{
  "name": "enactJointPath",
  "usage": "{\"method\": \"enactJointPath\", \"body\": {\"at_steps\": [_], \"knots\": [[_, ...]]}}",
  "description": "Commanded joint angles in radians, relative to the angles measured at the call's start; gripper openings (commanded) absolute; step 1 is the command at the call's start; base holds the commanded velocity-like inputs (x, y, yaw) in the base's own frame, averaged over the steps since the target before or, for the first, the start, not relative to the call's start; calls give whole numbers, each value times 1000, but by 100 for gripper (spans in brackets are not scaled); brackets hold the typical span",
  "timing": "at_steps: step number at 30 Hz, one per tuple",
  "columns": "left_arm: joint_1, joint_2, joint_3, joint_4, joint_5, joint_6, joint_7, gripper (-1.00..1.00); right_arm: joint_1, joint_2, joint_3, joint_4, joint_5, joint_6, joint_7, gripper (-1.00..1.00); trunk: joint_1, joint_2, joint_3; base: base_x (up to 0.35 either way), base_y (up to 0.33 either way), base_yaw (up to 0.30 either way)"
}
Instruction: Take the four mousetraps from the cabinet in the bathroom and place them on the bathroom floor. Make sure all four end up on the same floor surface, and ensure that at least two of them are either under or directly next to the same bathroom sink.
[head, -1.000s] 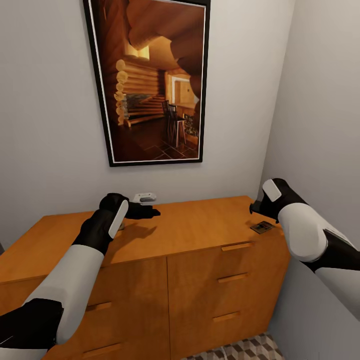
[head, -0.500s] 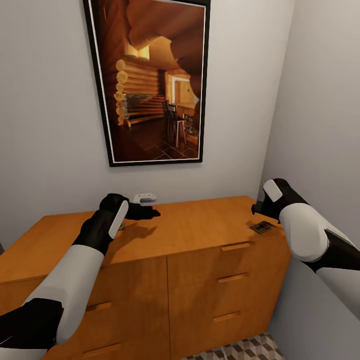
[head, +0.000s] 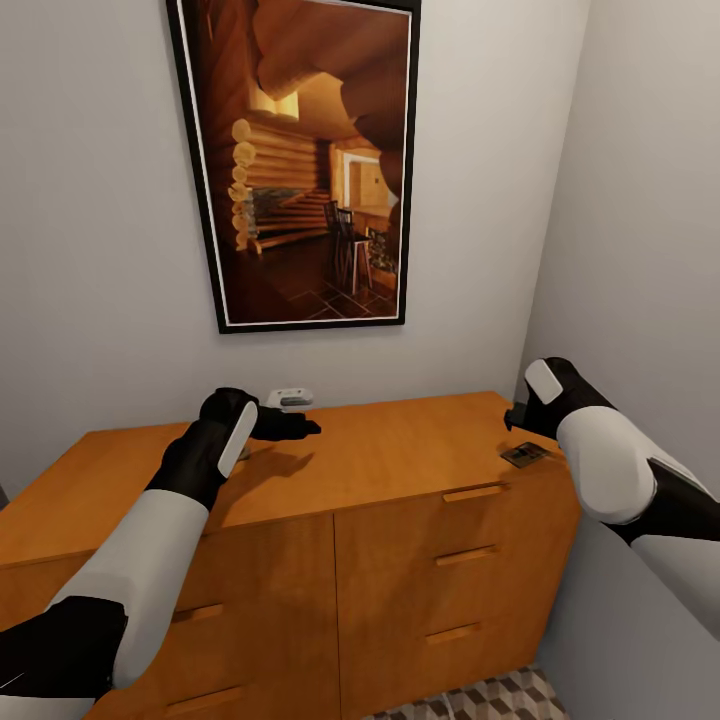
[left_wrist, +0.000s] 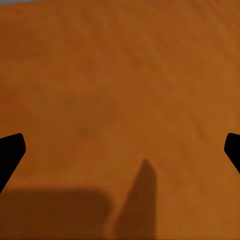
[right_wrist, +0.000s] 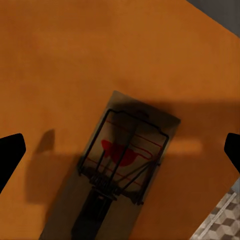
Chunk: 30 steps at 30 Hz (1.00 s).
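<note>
Fingers spread wide on both grippers, holding nothing, above the cabinet (head: 400, 450) top.

On the left: left gripper (left_wrist: 120, 150) wide open, dark fingertips (left_wrist: 11, 152) at the two edges of the wrist view, only bare orange wood and shadow between them; in the head view seen hovering over the rear of the top, near a small white gadget (head: 290, 398) by the wall. Higher, a framed picture (head: 300, 160). On the right: right gripper (right_wrist: 120, 150) also wide open, directly above one mousetrap (right_wrist: 117, 175), apart from it. Wrist view gives red mark and dark wires; head view gives just a small dark rectangle (head: 524, 455) at the top's right front corner. Patterned bathroom floor (head: 490, 698) below.
</note>
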Motion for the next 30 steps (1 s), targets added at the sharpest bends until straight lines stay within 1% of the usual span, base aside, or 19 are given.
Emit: {"method": "enactJointPath", "body": {"at_steps": [1, 30], "knots": [[-1, 0, 0, 0, 3, 4, 1, 100, -1, 1, -1, -1, -8, 1, -8, 100, 0, -1, -1, 0, 0, 0], [-1, 0, 0, 0, 1, 4, 1, 100, 0, 13, -3, 11, -8, -5, -10, 100, 0, -1, -1, 0, 0, 0]]}}
